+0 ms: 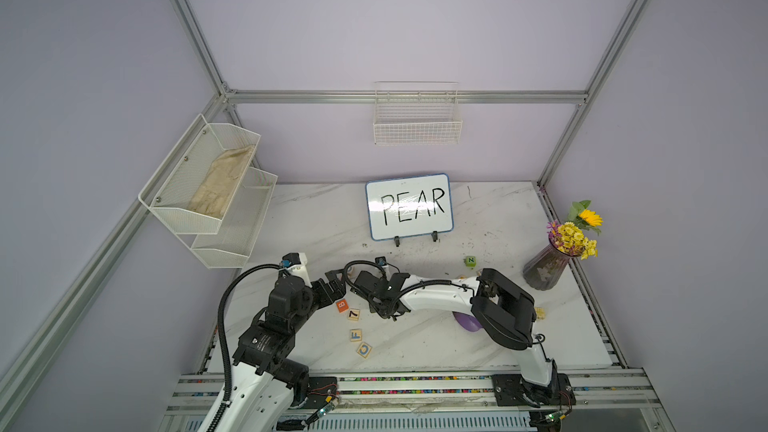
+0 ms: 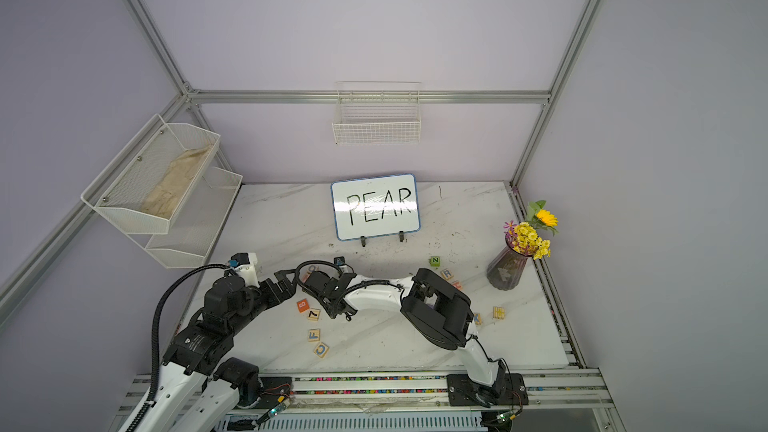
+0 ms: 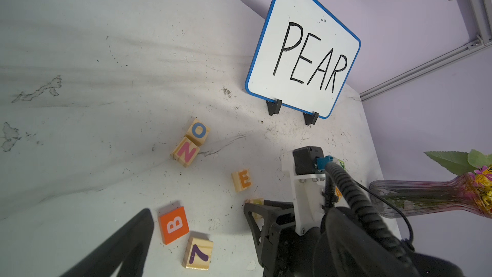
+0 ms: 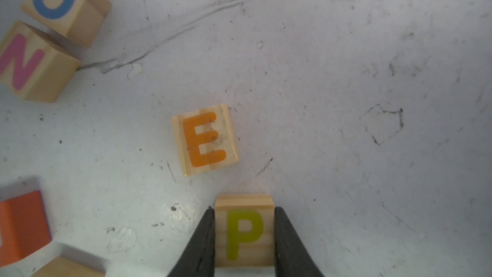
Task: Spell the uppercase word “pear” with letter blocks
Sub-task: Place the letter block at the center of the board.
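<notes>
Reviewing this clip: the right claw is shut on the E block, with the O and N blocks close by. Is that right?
Not quite. The right claw is shut on the P block, not the E block, which lies free just beyond it. The right wrist view shows this. The O block and N block are close by.
</notes>
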You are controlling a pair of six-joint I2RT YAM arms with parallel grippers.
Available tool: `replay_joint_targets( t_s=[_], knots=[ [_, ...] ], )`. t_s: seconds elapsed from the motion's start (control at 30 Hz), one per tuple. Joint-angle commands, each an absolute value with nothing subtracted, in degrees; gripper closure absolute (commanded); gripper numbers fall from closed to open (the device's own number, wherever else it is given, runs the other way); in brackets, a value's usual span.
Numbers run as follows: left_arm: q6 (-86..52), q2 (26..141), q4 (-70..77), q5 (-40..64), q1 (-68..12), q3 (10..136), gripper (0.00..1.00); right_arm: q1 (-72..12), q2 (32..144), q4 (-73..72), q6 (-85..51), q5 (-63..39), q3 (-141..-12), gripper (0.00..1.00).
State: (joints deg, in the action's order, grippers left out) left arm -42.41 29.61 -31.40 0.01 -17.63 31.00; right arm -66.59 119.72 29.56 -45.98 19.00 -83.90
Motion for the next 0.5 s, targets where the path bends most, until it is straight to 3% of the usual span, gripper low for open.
replay_joint_targets(
  t_s=[0.0,0.47],
  knots=[
    [-42.7,29.2,-30.7,-0.4,-17.2,29.1,0.0,-67.1,121.7,31.7,-46.7,16.9,-84.3,0.7],
    [-42.7,28.3,-31.2,-0.5,-17.2,29.0,0.0,-67.1,121.4,32.3,-46.6,17.8,-84.8,0.58]
  ],
)
